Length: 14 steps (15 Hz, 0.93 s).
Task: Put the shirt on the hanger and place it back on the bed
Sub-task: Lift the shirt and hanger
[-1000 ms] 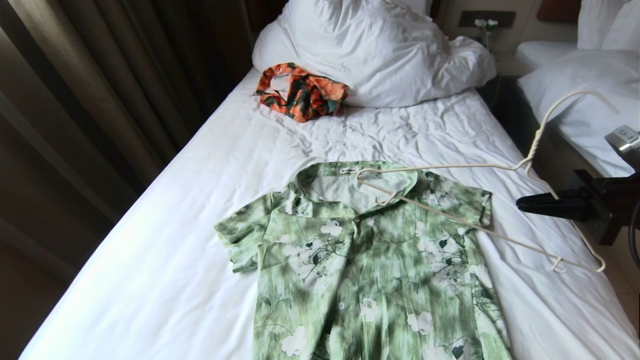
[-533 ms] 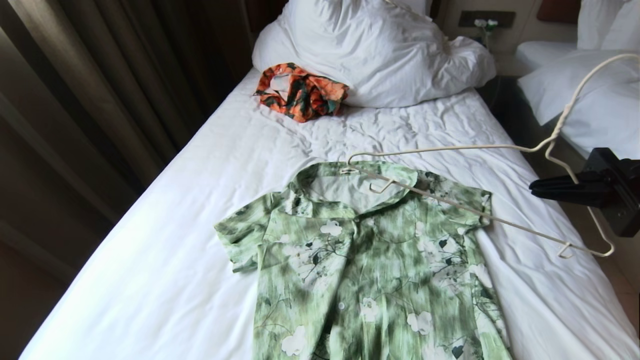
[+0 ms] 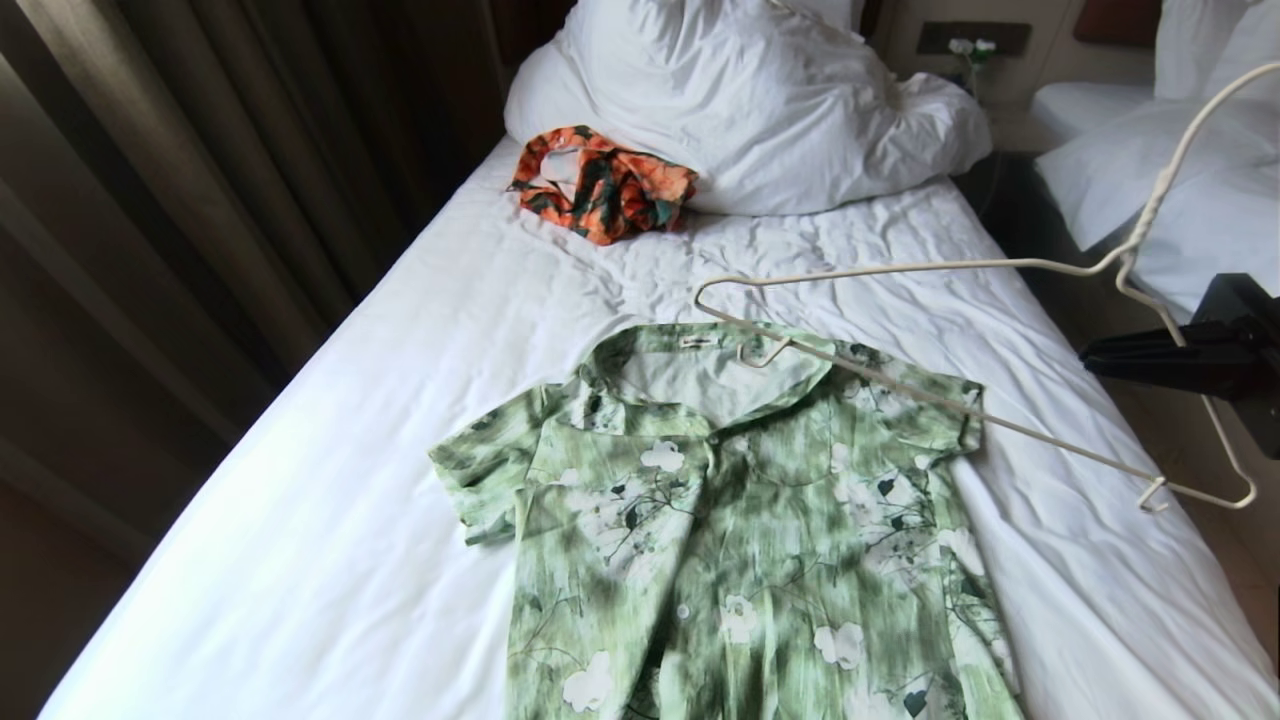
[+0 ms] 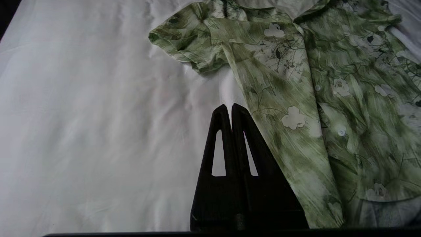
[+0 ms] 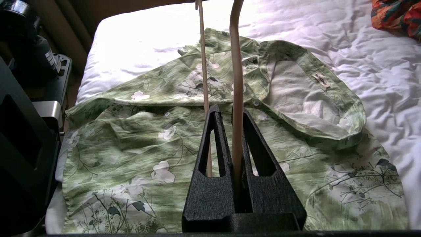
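Observation:
The green-and-white floral shirt (image 3: 750, 520) lies flat, collar toward the pillow, on the white bed (image 3: 350, 500). My right gripper (image 3: 1088, 358) is past the bed's right edge, shut on the cream hanger (image 3: 900, 268) near its neck. The hanger is held tilted in the air; its far end hovers over the collar and its hook points up to the right. In the right wrist view the hanger's wire (image 5: 237, 65) runs between the gripper's (image 5: 227, 110) jaws above the shirt (image 5: 131, 138). My left gripper (image 4: 229, 107) is shut and empty over the sheet, beside the shirt's (image 4: 312, 82) side edge.
A crumpled orange-and-dark-green garment (image 3: 600, 185) lies near the bulky white duvet and pillow (image 3: 760, 100) at the head of the bed. A second white bed (image 3: 1180, 180) stands to the right across a narrow gap. Dark curtains (image 3: 200, 200) hang along the left.
My right gripper has risen and moved right with the hanger. The hanger's far end has lifted off the shirt's collar and its hook has swung higher. The shirt has not moved.

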Tool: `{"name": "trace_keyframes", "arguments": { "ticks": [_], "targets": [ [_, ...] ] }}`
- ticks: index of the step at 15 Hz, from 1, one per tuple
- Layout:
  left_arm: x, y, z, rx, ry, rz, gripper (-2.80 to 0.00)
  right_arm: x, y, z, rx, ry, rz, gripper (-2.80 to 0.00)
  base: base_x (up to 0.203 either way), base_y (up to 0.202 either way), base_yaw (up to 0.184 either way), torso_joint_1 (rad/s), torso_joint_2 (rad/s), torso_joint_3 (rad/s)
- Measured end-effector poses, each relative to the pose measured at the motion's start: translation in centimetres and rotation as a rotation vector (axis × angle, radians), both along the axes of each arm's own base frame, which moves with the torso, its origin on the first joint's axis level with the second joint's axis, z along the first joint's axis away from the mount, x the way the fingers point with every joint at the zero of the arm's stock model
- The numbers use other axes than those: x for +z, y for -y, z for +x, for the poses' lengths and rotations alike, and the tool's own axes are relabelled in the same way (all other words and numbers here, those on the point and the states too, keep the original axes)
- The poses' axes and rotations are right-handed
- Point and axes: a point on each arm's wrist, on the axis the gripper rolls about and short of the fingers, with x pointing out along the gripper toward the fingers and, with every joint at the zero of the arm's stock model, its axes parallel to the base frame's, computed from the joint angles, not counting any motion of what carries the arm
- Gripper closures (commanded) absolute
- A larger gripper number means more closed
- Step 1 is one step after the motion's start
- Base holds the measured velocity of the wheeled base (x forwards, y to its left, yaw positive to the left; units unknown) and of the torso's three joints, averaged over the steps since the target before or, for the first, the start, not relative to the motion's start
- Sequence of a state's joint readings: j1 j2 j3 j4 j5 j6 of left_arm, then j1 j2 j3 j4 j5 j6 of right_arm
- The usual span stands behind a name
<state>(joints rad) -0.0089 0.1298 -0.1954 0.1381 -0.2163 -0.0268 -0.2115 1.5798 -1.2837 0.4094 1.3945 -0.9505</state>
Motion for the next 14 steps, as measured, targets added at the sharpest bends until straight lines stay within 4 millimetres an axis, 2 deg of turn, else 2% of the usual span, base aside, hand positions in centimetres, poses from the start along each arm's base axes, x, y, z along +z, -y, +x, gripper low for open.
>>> {"name": "trace_keyframes", "arguments": {
  "ticks": [3,6,8,11,14],
  "targets": [
    [2.7,0.3,3.3,-0.131,-0.127,-0.02,0.0,1.1,0.1,0.3,-0.011,-0.005,0.006,0.0,0.0,0.0,0.0,0.0,0.0,0.0],
    [4.6,0.8,9.3,-0.279,-0.273,-0.054,0.0,1.9,0.2,0.7,-0.018,-0.057,0.031,0.0,0.0,0.0,0.0,0.0,0.0,0.0],
    [5.1,1.7,14.1,-0.387,-0.364,-0.081,0.0,2.0,0.2,1.1,-0.02,-0.075,0.037,0.0,0.0,0.0,0.0,0.0,0.0,0.0],
    [5.6,4.6,21.8,-0.535,-0.459,-0.117,0.0,1.5,0.3,1.9,-0.021,-0.09,0.037,0.0,0.0,0.0,0.0,0.0,0.0,0.0],
    [5.8,9.0,29.4,-0.635,-0.499,-0.156,0.0,1.3,0.4,2.5,-0.022,-0.085,0.036,0.0,0.0,0.0,0.0,0.0,0.0,0.0]
  ]
}}
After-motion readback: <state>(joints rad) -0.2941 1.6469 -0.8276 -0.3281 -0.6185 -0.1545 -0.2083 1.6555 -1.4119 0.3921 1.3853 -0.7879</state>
